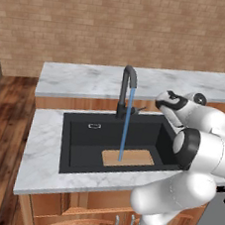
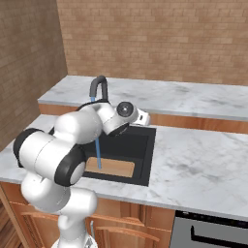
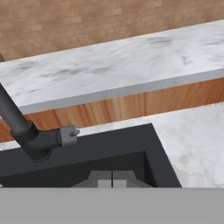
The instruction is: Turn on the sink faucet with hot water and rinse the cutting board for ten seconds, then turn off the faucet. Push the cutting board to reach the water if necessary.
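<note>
the gripper (image 3: pixel 112 178) is fully closed, its two finger tips pressed together with nothing between them; it holds no object. in the hand view it hangs over the right rear part of the sink (image 3: pixel 131 151), apart from the faucet lever and to the right of it. the lever (image 3: pixel 65 135) is a short grey stub projecting sideways from the base of the sink faucet (image 3: pixel 19 124), above the sink's back rim.

in the left base view the sink faucet (image 1: pixel 128 89) stands at the middle of the sink's rear edge, its arched spout reaching forward over the basin. the water (image 1: pixel 126 123) runs as a thin blue vertical stream from the spout straight down into the sink (image 1: pixel 80 145). the stream lands on the cutting board (image 1: pixel 128 158), which lies flat on the sink floor, toward the front wall and right of the sink's centre. a small silver overflow plate (image 1: pixel 94 126) sits on the sink's rear wall, left of the faucet.

the sink is set in a white marble countertop (image 1: pixel 42 151); a second marble counter (image 1: pixel 88 79) runs behind the sink, with a brick wall (image 1: pixel 120 20) beyond it
</note>
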{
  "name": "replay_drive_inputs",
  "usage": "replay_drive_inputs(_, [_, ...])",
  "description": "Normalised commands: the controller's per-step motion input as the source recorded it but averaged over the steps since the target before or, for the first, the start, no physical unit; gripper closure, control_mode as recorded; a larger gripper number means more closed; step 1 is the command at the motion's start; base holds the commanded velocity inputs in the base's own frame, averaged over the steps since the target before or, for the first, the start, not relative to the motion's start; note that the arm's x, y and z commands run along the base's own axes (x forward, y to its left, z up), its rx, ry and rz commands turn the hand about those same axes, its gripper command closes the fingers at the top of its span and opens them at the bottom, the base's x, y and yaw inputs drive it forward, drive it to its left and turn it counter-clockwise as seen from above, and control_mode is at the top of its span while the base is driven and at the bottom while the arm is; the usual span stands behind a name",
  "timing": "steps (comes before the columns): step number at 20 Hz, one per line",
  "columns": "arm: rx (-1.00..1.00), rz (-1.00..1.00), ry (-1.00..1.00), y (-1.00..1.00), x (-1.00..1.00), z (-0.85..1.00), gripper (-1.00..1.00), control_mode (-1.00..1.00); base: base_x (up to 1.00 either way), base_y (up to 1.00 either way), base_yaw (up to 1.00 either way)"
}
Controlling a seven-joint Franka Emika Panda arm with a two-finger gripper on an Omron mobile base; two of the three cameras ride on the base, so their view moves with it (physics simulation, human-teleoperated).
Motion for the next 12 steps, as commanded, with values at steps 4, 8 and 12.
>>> replay_drive_inputs(4, [0.00,0.00,-0.28,0.00,0.00,-0.46,1.00,-1.00,0.00,0.00,0.00])
replay_drive_inputs(8, [0.00,0.02,-0.28,0.00,0.00,-0.42,1.00,-1.00,0.00,0.00,0.00])
replay_drive_inputs(12, [0.00,0.04,-0.22,-0.01,0.00,-0.33,1.00,-1.00,0.00,0.00,0.00])
